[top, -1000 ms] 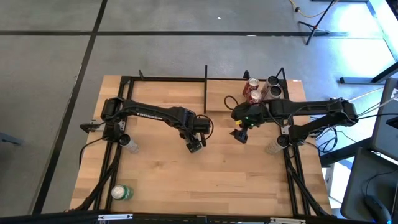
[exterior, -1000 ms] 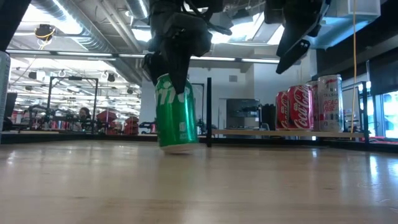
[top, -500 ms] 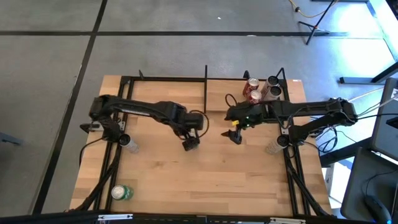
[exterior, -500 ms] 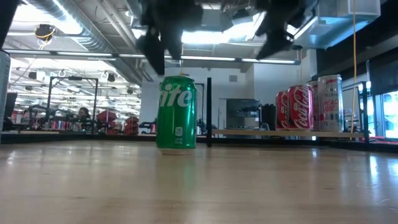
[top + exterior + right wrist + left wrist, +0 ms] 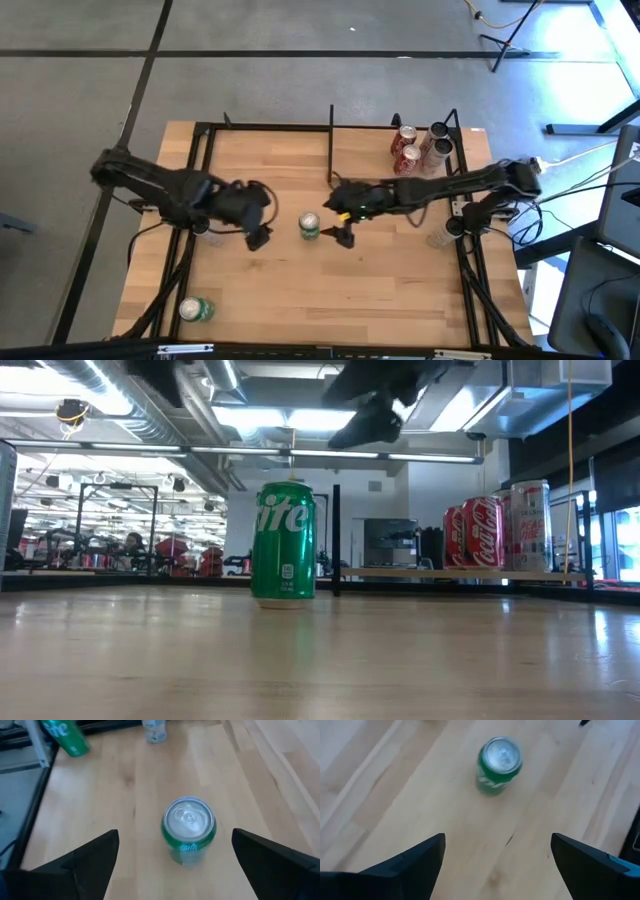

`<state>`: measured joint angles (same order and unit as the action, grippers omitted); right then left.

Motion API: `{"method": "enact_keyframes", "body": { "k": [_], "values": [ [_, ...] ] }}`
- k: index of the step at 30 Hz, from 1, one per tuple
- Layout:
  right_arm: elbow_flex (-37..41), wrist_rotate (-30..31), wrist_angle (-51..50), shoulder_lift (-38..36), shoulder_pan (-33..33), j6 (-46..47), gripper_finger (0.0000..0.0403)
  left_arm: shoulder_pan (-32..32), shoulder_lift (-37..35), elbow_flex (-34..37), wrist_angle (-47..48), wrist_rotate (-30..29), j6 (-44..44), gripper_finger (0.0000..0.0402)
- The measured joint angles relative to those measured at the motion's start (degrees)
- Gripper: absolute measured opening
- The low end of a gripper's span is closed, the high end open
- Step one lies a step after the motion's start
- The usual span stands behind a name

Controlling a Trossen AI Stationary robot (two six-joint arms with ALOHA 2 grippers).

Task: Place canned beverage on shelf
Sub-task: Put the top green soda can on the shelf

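Note:
A green soda can (image 5: 310, 227) stands upright on its base on the tabletop; it also shows in the low view (image 5: 285, 540), the left wrist view (image 5: 499, 764) and the right wrist view (image 5: 189, 834). My left gripper (image 5: 258, 237) is open and empty, left of the can (image 5: 495, 865). My right gripper (image 5: 345, 238) is open and empty, just right of the can and raised above it (image 5: 370, 420) (image 5: 175, 865). The shelf (image 5: 360, 145) stands at the far right and bears several cans (image 5: 405, 146), red and silver (image 5: 490, 530).
A second green can (image 5: 196, 310) stands upright at the near left corner (image 5: 65, 735). Clear cups stand near each arm's base, left (image 5: 208, 232) and right (image 5: 440, 236). A black frame (image 5: 330, 125) runs along the table's far edge and sides.
My left gripper has let go of the green can, which went from tilted in its hold to standing upright on the table, and has drawn back toward the table's left edge. My right gripper has moved toward the table's left, up to the can.

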<state>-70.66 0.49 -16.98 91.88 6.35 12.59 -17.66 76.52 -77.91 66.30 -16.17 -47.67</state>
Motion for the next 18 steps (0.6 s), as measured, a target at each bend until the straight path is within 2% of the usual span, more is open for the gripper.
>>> {"method": "enact_keyframes", "body": {
  "k": [3,7,12,18],
  "values": [
    [-3.88,0.21,0.01,4.52,-0.01,-0.86,0.0376,-3.22,-3.33,4.39,-0.71,-3.78,-7.38,0.035],
    [-9.13,0.41,-1.0,10.13,0.0,-0.74,0.0376,-5.26,-4.82,7.67,-0.97,-5.59,-14.63,0.035],
    [-14.44,5.09,-4.77,16.5,0.02,0.49,0.0376,-6.87,-4.1,8.76,-2.03,-5.48,-16.8,0.035],
    [-16.03,7.67,-7.2,19.47,0.0,3.13,0.0376,-7.48,-3.79,8.87,-2.73,-6.04,-16.39,0.035]
  ]
}}
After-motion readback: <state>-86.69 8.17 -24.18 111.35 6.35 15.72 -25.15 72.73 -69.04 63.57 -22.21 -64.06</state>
